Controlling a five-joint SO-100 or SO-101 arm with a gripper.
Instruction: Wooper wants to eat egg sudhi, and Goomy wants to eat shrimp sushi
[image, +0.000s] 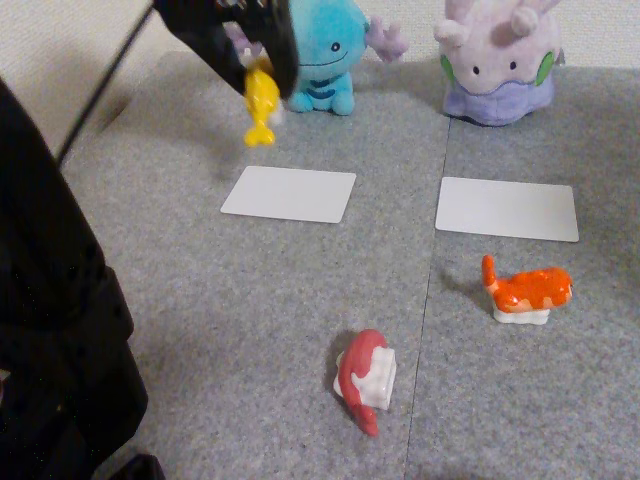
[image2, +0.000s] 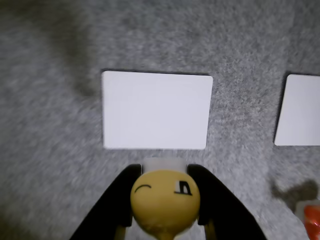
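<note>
Egg sudhi (image: 260, 105) hangs clear of the grey carpet (image: 200, 290), pinched between the black fingers of the gripper (image: 262, 80), tail down, above and just left of the left white card (image: 289, 193) in the fixed view. Wooper (image: 325, 55) sits just behind that card, and Goomy (image: 497, 60) well to the right of it, behind the right white card (image: 507, 208). Shrimp sushi (image: 527, 290) rests nearer the camera than the right card, and a dark red sushi piece (image: 365, 378) lies on its side further forward of the left card. No writing or brand can be read on either card.

The wrist view adds a drawn face on the yellow piece (image2: 165, 202), a curved eye and a dark squarish mark, as the claw (image2: 165, 200) clamps its sides just below the left card (image2: 156, 110).
</note>
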